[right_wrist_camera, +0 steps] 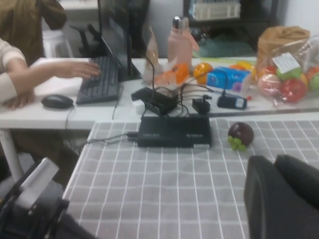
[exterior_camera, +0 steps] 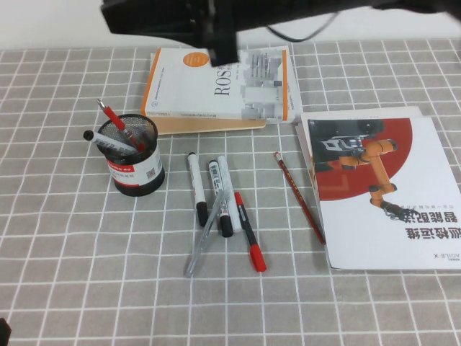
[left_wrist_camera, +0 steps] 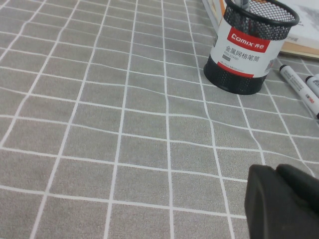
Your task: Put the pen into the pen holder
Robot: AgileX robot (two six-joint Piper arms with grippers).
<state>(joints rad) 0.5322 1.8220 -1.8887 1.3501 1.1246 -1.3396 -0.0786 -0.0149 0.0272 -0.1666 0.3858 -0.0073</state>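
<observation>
The pen holder (exterior_camera: pixel 137 164) is a black mesh cup with a red-and-white label, standing left of centre. The pen (exterior_camera: pixel 112 117), red with a clear barrel, stands tilted inside it next to a black-capped marker (exterior_camera: pixel 106 142). My right arm (exterior_camera: pixel 238 18) is raised across the top of the high view, well above the table. The right gripper (right_wrist_camera: pixel 274 162) is shut and empty, facing a far desk. My left gripper (left_wrist_camera: pixel 274 169) is shut and empty, low over the cloth near the front left; the holder (left_wrist_camera: pixel 246 47) shows ahead of it.
Two white markers (exterior_camera: pixel 197 187), a grey pen (exterior_camera: pixel 205 234) and a black-barrelled pen with red cap (exterior_camera: pixel 248 231) lie in the middle. A dark-red pencil (exterior_camera: pixel 299 196) lies beside a red-and-white booklet (exterior_camera: pixel 378 191). A book (exterior_camera: pixel 220 83) lies behind the holder.
</observation>
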